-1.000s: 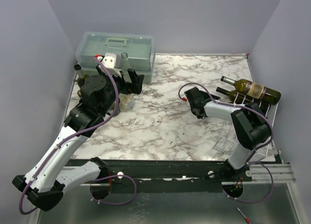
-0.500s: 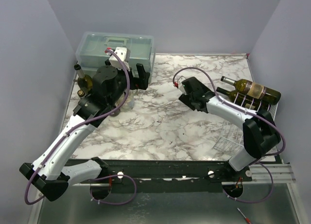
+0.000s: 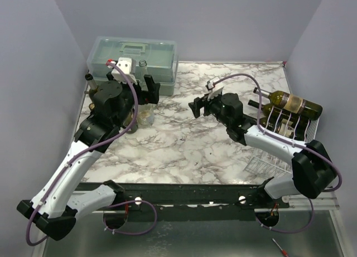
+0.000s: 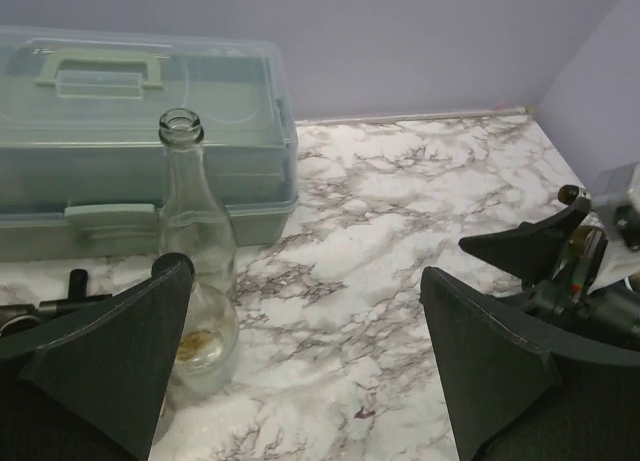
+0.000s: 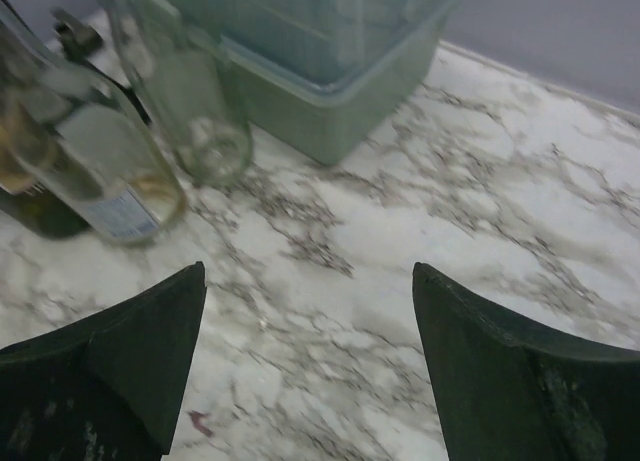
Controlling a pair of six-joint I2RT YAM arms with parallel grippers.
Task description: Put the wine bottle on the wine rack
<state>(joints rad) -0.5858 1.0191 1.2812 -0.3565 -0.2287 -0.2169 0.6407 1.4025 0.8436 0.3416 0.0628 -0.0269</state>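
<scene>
The right gripper (image 3: 196, 108), jaws wide apart and empty, has swung away from the wine rack (image 3: 262, 161) at three o'clock toward the wine bottle (image 5: 105, 171) standing at ten o'clock, so a new pick probably begins.

**Both arms out, both grippers wide**

Our left arm (image 3: 72, 168) reaches up from its base. The left gripper (image 3: 149, 91) is spread wide with nothing between its fingers (the wrist view agrees). Our right arm (image 3: 268, 142) stretches toward the middle. The right gripper (image 3: 196, 107) points left, likewise parted and empty.
</scene>
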